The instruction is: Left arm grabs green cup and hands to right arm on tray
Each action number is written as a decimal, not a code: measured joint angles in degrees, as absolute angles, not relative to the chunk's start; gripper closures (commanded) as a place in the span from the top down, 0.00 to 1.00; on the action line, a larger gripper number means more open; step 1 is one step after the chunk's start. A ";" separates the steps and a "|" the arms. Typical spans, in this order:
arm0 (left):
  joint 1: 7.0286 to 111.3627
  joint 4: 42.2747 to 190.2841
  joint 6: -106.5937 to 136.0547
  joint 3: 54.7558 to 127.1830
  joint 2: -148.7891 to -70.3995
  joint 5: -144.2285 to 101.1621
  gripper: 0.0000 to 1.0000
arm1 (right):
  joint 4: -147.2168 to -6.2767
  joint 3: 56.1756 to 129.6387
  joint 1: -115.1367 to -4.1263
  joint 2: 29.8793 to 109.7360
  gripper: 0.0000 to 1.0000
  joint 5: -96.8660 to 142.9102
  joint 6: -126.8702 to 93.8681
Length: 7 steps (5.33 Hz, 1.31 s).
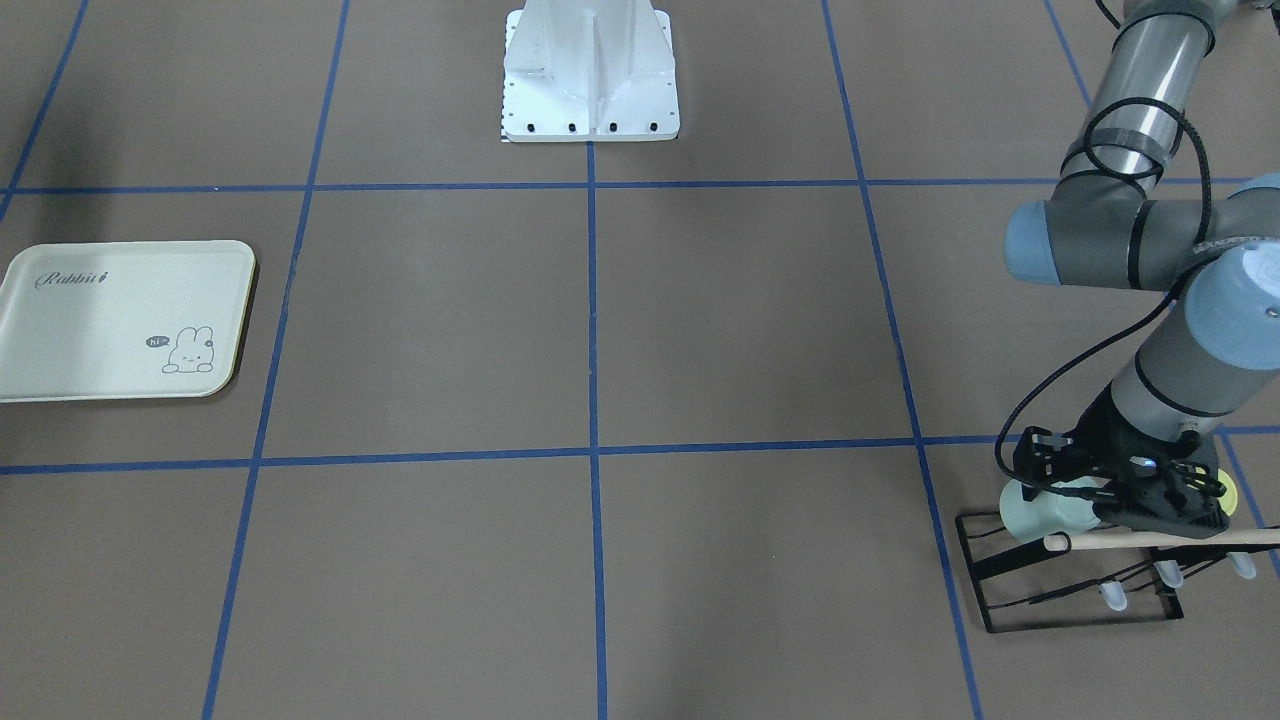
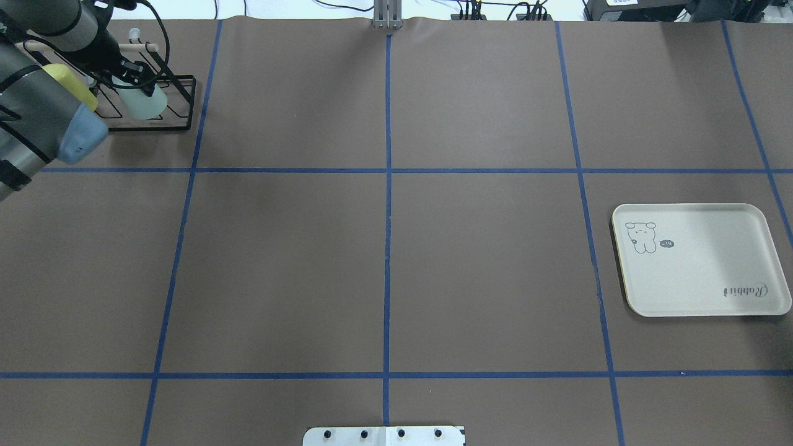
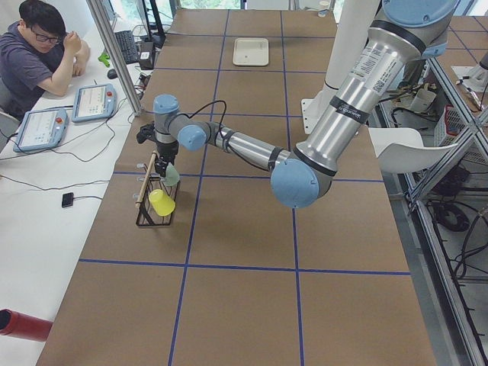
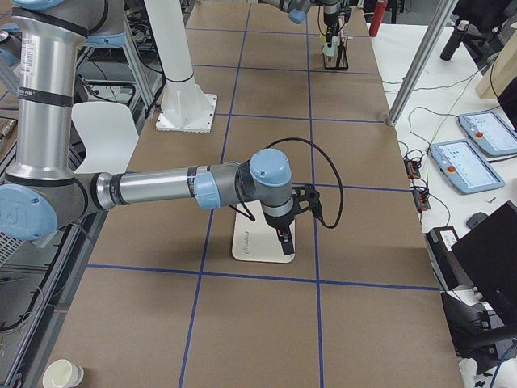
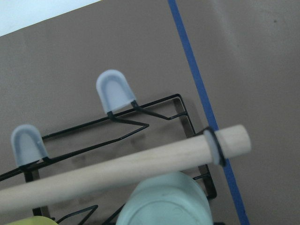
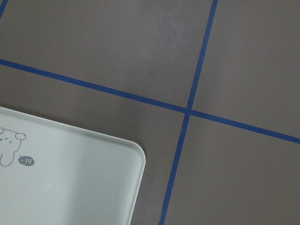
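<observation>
The pale mint-green cup [image 1: 1040, 512] hangs on its side on a black wire rack [image 1: 975, 570] at the table's far left corner. It also shows in the overhead view [image 2: 145, 104] and at the bottom of the left wrist view [image 5: 164, 204]. My left gripper [image 1: 1085, 490] is right at the cup, and its jaws look spread around it, open. The cream Rabbit tray [image 2: 712, 279] lies on the right side of the table. My right gripper [image 4: 284, 237] hovers over the tray [image 4: 258, 250]. I cannot tell whether it is open or shut.
A yellow-green cup [image 1: 1228, 490] hangs on the same rack beside the green one. A wooden dowel [image 5: 117, 168] runs along the rack's top, just above the green cup. The robot's white base [image 1: 590, 80] stands mid-table. An operator [image 3: 38, 53] sits at the left end.
</observation>
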<state>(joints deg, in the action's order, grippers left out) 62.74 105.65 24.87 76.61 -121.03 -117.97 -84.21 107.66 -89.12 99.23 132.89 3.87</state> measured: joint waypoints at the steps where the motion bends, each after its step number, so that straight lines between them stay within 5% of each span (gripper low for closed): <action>1: 62.92 105.65 24.87 76.63 -121.03 -117.96 0.65 | -84.20 107.66 -89.12 99.23 1.00 132.89 3.87; 7: 65.69 101.28 25.13 86.95 -120.32 -118.63 0.57 | -84.20 107.76 -89.12 99.23 1.00 132.89 3.87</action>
<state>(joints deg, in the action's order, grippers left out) 65.69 101.28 25.13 86.95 -120.32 -118.63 -84.20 107.76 -89.12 99.23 132.89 3.87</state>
